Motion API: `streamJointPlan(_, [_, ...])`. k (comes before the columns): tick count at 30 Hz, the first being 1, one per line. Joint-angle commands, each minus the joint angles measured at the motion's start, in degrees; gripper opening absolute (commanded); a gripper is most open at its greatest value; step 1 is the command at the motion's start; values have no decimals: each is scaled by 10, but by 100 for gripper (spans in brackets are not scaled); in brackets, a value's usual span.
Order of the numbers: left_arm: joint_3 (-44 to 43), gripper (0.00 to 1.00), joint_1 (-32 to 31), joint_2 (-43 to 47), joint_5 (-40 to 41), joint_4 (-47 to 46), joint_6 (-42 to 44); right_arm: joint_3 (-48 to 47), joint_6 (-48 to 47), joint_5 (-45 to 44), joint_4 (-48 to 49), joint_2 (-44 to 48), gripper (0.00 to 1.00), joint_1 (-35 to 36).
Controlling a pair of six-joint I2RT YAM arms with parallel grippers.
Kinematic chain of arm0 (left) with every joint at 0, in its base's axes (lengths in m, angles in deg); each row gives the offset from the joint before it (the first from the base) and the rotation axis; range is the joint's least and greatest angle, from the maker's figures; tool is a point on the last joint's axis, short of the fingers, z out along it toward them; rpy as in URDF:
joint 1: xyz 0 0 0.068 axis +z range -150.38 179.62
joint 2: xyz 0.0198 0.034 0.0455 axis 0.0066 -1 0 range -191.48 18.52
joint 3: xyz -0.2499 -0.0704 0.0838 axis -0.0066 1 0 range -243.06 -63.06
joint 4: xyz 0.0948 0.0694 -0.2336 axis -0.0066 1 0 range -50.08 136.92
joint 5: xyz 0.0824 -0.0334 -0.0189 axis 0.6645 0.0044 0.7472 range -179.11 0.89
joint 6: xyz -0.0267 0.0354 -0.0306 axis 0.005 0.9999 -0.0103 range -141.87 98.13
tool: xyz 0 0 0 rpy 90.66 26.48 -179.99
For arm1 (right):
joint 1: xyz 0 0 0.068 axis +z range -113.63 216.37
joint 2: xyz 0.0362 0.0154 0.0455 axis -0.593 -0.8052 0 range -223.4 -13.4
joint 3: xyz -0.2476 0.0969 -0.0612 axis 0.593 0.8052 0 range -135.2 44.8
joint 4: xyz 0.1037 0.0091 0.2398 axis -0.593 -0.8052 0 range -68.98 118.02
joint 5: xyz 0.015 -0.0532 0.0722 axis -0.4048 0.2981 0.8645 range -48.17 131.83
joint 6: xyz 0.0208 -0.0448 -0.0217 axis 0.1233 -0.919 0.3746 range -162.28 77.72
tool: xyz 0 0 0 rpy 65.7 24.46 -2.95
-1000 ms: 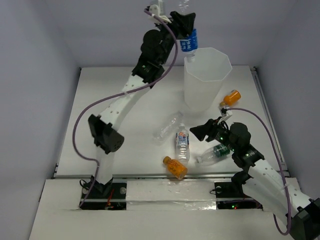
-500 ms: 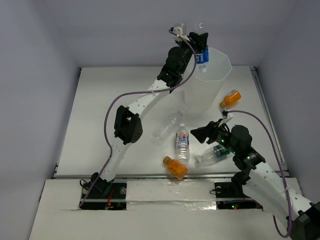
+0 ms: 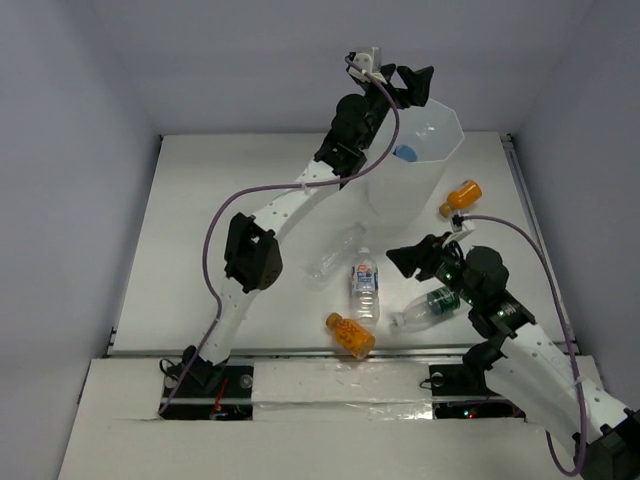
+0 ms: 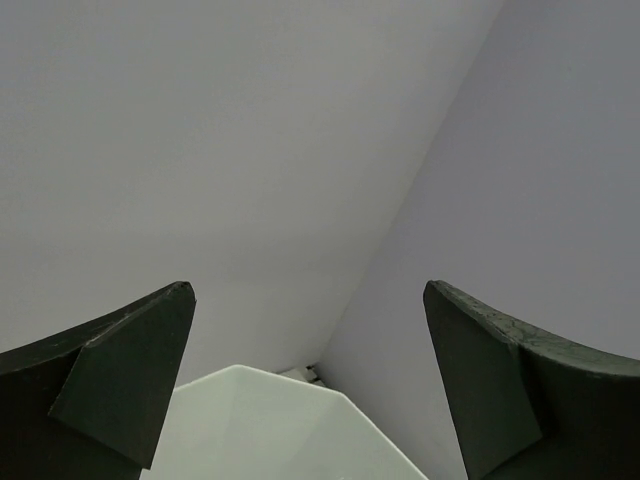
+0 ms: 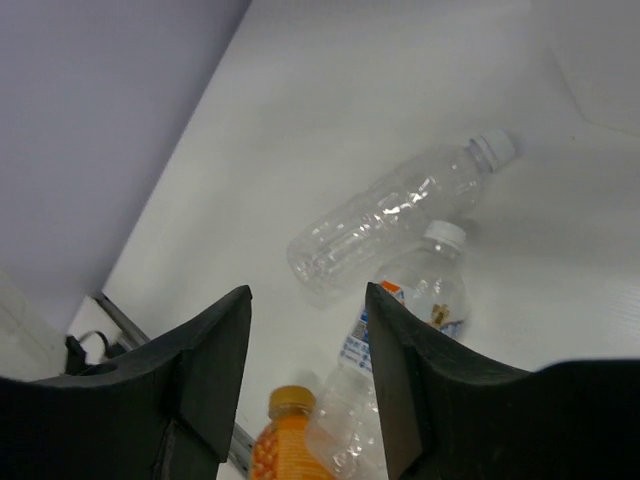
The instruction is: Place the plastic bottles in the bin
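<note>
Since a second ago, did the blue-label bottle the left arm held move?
Yes. The blue-label bottle dropped from above the rim into the bin.

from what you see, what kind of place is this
Probably a robot lab cell: white table boxed by blank walls, left arm and right arm bolted at its edge, bottles near a bin.

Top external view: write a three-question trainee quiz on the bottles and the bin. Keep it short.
1. True or false: the left arm's fingers, above the tall white translucent plastic bin, are clamped on a bottle.
2. How many small plastic bottles lie on the white table, outside the bin? A) three B) five C) six
3. Short answer: what colour is the label on the clear bottle seen inside the bin?

Key: 1 false, the fingers are open and empty; 2 B; 3 blue.
</note>
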Motion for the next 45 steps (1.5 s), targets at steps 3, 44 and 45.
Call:
streamJointPlan(3, [89, 99, -8, 192, -19, -20, 49, -68, 25, -106, -19, 17, 41, 3])
streamJointPlan(44, [1149, 59, -185, 763, 96, -13, -113, -539, -16, -66, -218, -702, 98, -429])
streamJointPlan(45, [1152, 59, -185, 759, 94, -19, -113, -551, -19, -71, -241, -712, 98, -429])
